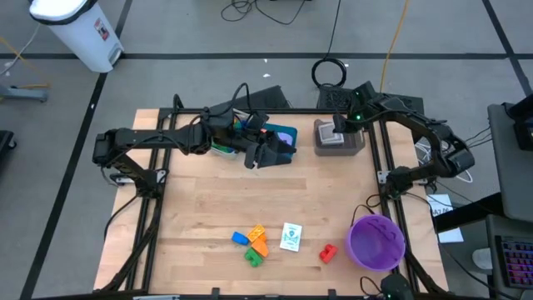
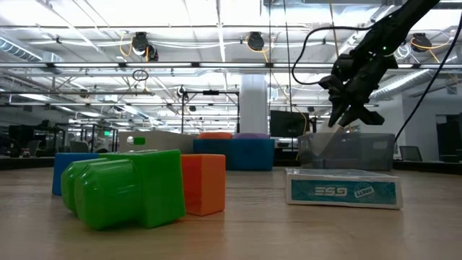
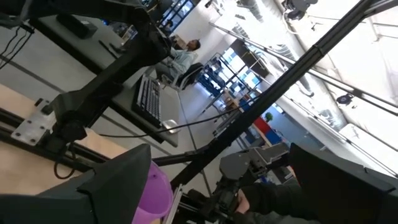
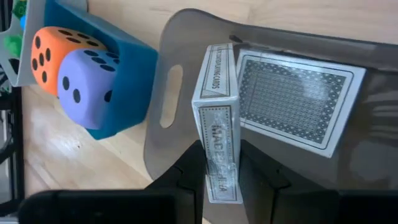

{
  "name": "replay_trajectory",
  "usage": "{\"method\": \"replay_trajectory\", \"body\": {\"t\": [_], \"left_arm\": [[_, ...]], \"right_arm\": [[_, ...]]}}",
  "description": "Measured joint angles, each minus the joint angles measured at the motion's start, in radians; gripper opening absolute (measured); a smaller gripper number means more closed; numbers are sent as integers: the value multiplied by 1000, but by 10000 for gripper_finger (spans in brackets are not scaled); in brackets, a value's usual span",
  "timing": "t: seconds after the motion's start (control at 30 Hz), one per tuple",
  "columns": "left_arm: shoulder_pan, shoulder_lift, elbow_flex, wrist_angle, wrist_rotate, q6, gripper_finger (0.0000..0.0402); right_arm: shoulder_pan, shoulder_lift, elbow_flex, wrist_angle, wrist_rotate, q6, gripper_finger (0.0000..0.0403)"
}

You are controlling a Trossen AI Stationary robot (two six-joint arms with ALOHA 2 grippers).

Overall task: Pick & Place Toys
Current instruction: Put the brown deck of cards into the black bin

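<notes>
My right gripper point(image 1: 337, 127) hangs over the grey tray point(image 1: 354, 146) at the table's far right, shut on a white card box point(image 4: 217, 93). A second card box point(image 4: 292, 102) lies flat in that tray. An orange die point(image 4: 53, 53) and a purple die point(image 4: 87, 78) sit in the teal tray point(image 1: 287, 133). My left gripper point(image 1: 260, 157) is open and empty beside the teal tray, fingers level. Near the front edge lie blue point(image 1: 240, 238), orange point(image 1: 258, 237), green point(image 1: 252, 257) and red point(image 1: 327, 252) bricks and another card box point(image 1: 291, 236). My right gripper pinches the card box between its two fingers, one on each broad face, near one end point(image 4: 219, 163). The fingers point down into the grey tray from above. The box stands on edge beside the flat box; whether it touches the tray floor I cannot tell.
The round purple bowl point(image 1: 376, 242) stands at the front right corner. In the low view the green brick point(image 2: 126, 188), orange brick point(image 2: 203, 184) and card box point(image 2: 343, 189) lie close in front. Bare wood lies between the trays and the front toys.
</notes>
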Motion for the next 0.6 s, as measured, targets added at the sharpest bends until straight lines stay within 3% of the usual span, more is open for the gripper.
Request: {"method": "replay_trajectory", "body": {"t": [0.6], "left_arm": [[0, 0, 0, 0, -17, 18, 390]], "right_arm": [[-38, 45, 2, 22, -20, 42, 76]]}}
